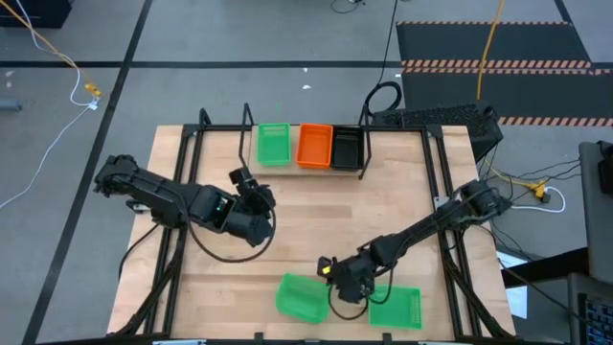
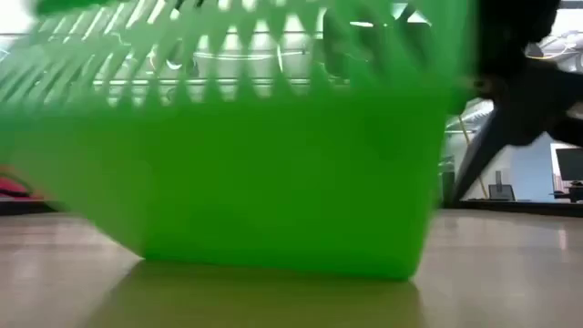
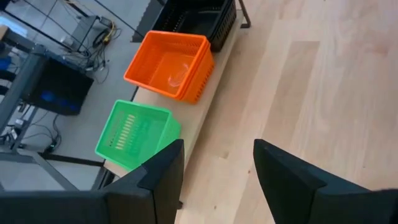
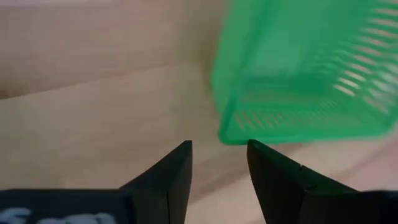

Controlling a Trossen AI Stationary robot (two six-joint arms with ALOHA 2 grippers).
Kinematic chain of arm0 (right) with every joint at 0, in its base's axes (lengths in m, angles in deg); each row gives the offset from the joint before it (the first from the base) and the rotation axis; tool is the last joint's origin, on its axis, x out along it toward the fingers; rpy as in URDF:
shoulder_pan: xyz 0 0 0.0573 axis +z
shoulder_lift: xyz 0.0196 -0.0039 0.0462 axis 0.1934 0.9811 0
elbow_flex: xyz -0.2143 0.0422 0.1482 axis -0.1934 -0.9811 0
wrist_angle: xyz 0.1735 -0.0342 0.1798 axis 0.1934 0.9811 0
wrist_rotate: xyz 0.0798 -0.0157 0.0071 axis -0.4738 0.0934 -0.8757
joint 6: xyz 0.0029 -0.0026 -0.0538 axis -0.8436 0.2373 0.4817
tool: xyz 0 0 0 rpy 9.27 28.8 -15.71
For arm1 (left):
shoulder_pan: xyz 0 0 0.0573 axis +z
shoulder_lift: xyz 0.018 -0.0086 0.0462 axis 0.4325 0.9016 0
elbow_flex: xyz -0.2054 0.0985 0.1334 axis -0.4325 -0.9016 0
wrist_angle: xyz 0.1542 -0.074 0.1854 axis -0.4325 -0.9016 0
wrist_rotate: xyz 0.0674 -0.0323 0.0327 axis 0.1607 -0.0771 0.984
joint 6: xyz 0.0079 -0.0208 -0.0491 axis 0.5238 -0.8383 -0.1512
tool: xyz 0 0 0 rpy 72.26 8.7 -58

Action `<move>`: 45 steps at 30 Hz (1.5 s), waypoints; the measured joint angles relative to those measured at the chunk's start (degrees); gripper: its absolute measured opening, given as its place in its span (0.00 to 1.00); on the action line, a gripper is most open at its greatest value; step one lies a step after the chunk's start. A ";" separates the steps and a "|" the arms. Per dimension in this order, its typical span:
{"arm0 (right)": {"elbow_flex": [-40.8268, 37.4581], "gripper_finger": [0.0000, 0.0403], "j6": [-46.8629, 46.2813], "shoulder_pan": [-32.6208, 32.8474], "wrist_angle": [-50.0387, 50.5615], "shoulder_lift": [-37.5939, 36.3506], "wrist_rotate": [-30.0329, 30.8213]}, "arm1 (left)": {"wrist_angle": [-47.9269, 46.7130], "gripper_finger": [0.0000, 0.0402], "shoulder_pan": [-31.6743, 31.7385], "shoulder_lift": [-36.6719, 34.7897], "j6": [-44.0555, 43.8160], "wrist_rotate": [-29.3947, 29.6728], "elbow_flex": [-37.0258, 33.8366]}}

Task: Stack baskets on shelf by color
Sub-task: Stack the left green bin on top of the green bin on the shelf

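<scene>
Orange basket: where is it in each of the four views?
High view: orange basket at the table's far edge, middle of the row of three.
Low view: not in it; a green basket fills the picture.
Left wrist view: upper left, beyond the left gripper.
Right wrist view: not in it.
Shared landmark: the green shelf basket beside it.

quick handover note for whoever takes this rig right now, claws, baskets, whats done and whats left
Left claw: open, empty, over mid-table, facing the shelf.
Right claw: open, empty, at the near edge between two loose green baskets, one tilted, one flat.
On the shelf: green basket, orange, black, side by side. How many are nested in each cannot be told.
Left: the two loose green baskets go onto the green one on the shelf.
</scene>
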 joint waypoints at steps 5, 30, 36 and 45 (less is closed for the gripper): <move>0.93 0.27 2.60 -0.43 -0.98 0.91 -2.90 | -2.02 0.49 0.00 0.02 -1.93 0.49 0.00; 1.00 0.42 -6.47 0.05 -13.57 0.50 -17.89 | -6.48 0.49 0.90 0.08 -14.24 4.07 0.00; 0.93 0.41 -8.37 -0.72 -18.18 5.16 -15.95 | -6.49 0.49 -0.18 0.62 -21.39 4.28 0.00; 0.93 0.24 -14.89 -0.72 -20.76 7.23 -12.87 | -6.62 0.49 -5.09 0.59 -30.06 3.29 0.00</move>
